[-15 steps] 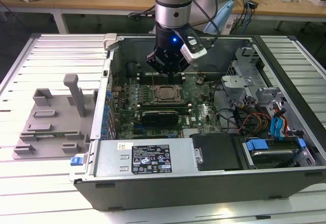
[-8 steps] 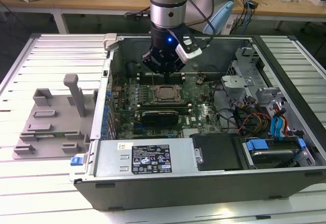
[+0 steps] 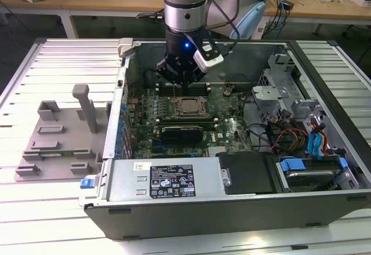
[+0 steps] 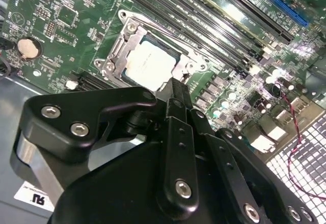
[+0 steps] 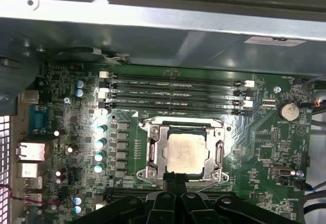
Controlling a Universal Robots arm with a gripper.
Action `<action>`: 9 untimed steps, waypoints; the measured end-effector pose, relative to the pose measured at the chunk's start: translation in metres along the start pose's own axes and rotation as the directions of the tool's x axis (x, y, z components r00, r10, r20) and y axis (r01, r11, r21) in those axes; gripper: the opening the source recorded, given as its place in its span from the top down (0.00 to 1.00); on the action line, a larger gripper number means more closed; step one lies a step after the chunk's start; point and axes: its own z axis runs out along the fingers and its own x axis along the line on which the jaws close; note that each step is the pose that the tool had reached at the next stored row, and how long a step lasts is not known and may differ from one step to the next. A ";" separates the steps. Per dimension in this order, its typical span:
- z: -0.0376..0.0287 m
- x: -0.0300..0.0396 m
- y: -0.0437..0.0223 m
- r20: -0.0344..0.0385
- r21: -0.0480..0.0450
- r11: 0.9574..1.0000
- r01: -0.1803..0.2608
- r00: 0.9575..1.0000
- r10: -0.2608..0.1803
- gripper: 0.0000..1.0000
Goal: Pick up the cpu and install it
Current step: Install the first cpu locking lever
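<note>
fixture plate (image 3: pixel 55 150): far on the exterior view's left, outside the case. matte grey plastic, flat, w/ upright posts. nothing shiny on it afaict.
table (image 3: pixel 58 58): pale slatted surface under everything.
case (image 3: pixel 124 87): open box lying flat, dull grey sheet-metal walls.
motherboard (image 3: pixel 229 128): green pcb on the case floor, crowded w/ small parts. long black RAM slots (image 5: pixel 173 89) run just beside the socket.
socket frame (image 5: pixel 153 152): bright stamped metal, rectangular, roughly mid-board.
cpu (image 5: pixel 186 152): lies flat inside that frame. square, satin silver-grey top, thin dark green rim.
gripper (image 5: pixel 175 179): matte black bolted links. fingers pinched together w/ nothing between them, tips right at the frame's edge, beside the chip and not on it. can't tell if they touch the frame.
step: imo the pick and drop-in look done, the chip looks seated. can't tell if the frame is latched.
next move needs: imo a clean straight path off the frame, no sideways scrape. the lid looks slick and the frame edges look thin and snaggy.
drive cage (image 3: pixel 278 75): exterior view's right, bare folded sheet metal, blue plastic tabs (image 3: pixel 316 142) near it.
</note>
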 end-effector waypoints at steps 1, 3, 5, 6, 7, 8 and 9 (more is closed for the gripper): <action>-0.0001 0.0017 0.0001 0.000 0.000 1.000 0.000 1.000 0.000 0.89; -0.0003 0.0056 0.0003 0.000 0.000 1.000 0.000 1.000 0.000 0.89; -0.0005 0.0103 0.0005 0.000 0.000 1.000 0.000 1.000 0.000 0.89; -0.0006 0.0123 0.0006 0.000 0.000 1.000 0.000 1.000 0.000 0.89; -0.0007 0.0144 0.0007 0.000 0.000 1.000 0.000 1.000 0.000 0.89; -0.0009 0.0198 0.0009 0.000 0.000 1.000 0.000 1.000 0.000 0.89; -0.0011 0.0242 0.0011 0.000 0.000 1.000 0.000 1.000 0.000 0.89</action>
